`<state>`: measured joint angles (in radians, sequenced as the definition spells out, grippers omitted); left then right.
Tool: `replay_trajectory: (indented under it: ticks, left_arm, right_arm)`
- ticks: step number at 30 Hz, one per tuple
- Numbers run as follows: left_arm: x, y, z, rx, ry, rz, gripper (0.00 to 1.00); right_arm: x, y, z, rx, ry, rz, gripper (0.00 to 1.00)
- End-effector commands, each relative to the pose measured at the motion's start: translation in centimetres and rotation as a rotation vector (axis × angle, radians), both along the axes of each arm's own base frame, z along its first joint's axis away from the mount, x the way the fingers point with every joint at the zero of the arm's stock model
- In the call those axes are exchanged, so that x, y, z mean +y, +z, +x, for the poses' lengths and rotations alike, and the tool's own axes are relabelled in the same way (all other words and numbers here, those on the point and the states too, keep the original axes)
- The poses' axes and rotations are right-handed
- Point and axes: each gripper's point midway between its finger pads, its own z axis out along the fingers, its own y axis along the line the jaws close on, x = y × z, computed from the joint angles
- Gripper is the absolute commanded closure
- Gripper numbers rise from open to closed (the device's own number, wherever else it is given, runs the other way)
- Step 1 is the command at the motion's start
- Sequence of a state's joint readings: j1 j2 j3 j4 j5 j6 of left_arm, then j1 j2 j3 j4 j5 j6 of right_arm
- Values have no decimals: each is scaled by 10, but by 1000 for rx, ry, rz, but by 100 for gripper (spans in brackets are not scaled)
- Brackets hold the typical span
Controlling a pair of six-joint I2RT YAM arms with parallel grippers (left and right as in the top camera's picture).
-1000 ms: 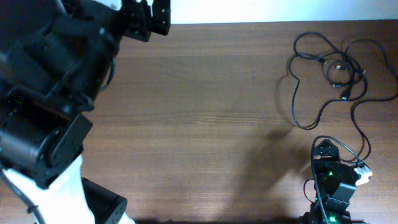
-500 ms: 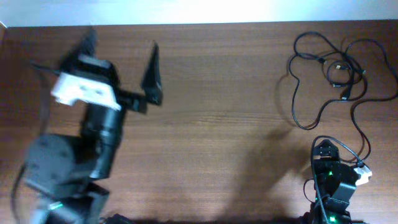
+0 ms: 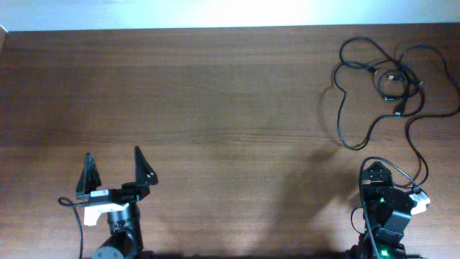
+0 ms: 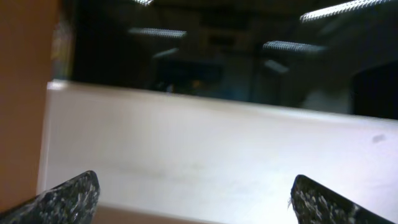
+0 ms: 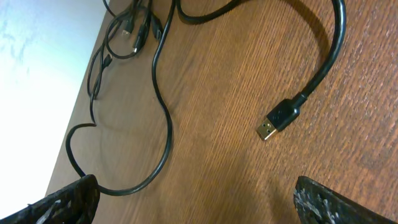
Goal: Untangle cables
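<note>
Several thin black cables (image 3: 392,79) lie in a loose tangle at the table's far right, with loops trailing toward the front. The right wrist view shows one long loop (image 5: 163,112), the knot of small plugs (image 5: 134,25) further off, and a gold-tipped USB plug (image 5: 278,120) lying free on the wood. My right gripper (image 5: 199,202) is open and empty, low at the front right (image 3: 375,174), short of the cables. My left gripper (image 3: 113,162) is open and empty at the front left, far from the cables; its wrist view (image 4: 196,196) shows only a pale wall and dark background.
The brown wooden table (image 3: 230,108) spans the view, its far edge at the top. A thicker black arm cable (image 3: 402,173) loops beside the right arm's base. A white tag (image 3: 420,203) sits on the right arm.
My left arm has swung from the far left corner down to the front left edge, with its gripper open throughout. The right arm and the cables have not moved.
</note>
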<state>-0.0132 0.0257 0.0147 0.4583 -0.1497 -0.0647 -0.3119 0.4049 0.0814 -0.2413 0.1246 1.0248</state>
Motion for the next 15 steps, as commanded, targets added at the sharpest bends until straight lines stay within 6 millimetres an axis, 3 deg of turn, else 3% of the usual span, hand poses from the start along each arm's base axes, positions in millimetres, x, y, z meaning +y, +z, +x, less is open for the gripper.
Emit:
replay_trajectory:
  ticks: [1,6,10,15]
  left_arm:
    - [3,-38,13,153,-23,-29,1]
    - [5,-120,22,492,-5,-51,1]
    - [0,-125,23,531,3,97,1]
    - [-2,-125,23,533,-3,113,1]
  right_arm:
    - [-3,-3,-3,13,-14,-7,1]
    - [-3,-3,-3,13,-14,-7,1]
    - [-3,-3,-3,13,-14,-7,1]
    - [-3,-3,-3,12,-14,-7,1]
